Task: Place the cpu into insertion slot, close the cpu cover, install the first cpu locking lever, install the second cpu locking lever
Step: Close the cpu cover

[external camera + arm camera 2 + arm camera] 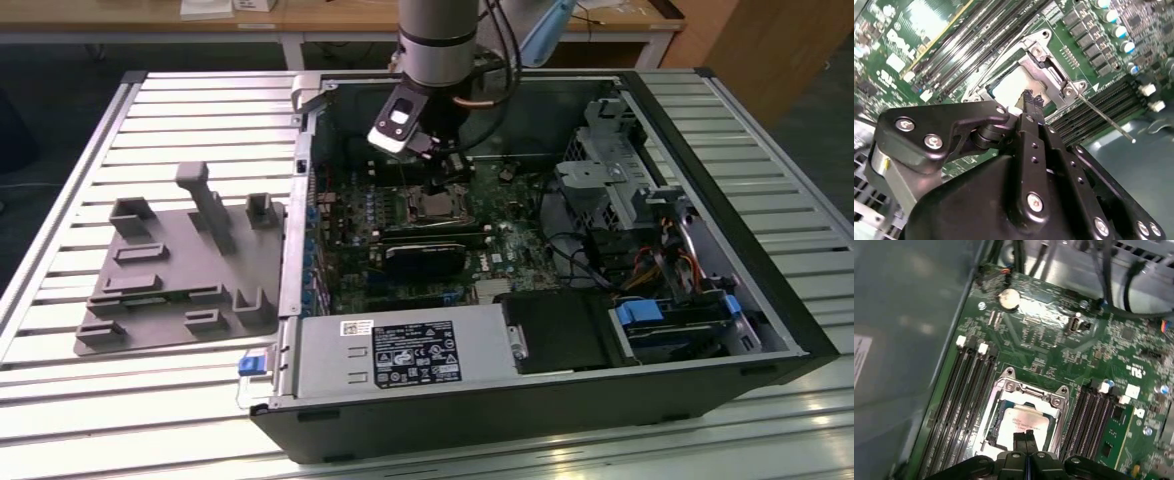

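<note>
Fingers [1020, 441] pinched together, nothing between them. Tips of gripper [1031, 99] just over cpu [1021, 420], contact unclear. Cpu seated in slot [434, 207], cover [1029, 392] down flat around it. Thin lever [1104, 117] sticking out loose beside slot, all inside open case [534, 410].
</note>
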Motion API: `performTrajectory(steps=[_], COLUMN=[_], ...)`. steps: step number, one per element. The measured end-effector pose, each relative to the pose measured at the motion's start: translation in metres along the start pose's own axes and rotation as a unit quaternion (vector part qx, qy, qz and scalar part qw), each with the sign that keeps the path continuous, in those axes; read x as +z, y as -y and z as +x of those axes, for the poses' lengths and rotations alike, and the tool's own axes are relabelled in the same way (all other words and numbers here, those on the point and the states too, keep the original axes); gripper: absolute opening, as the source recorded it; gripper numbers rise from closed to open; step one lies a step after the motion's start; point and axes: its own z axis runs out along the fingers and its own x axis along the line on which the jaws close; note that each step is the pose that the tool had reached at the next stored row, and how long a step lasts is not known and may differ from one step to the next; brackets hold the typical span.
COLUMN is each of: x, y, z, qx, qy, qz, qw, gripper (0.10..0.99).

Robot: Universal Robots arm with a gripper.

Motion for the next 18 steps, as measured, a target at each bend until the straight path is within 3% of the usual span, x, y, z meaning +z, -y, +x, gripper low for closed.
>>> performTrajectory(steps=[2, 6, 9, 14, 18], x=[0.0002, 0.0003, 0.0005, 0.0006, 0.0008], y=[0.0000, 0.0000, 0.0000, 0.0001, 0.0001], z=[0.0000, 0.0000, 0.0000, 0.0000, 0.0001], qx=[-0.036, -0.073, -0.100, -0.145, -0.181], qy=[-0.0001, -0.0002, -0.0003, -0.0004, -0.0005], qz=[-0.0006, -0.0011, -0.0015, -0.0022, -0.0027], qw=[0.9994, 0.9973, 0.9950, 0.9894, 0.9835], gripper=[0.106, 0.106, 0.106, 0.106, 0.106])
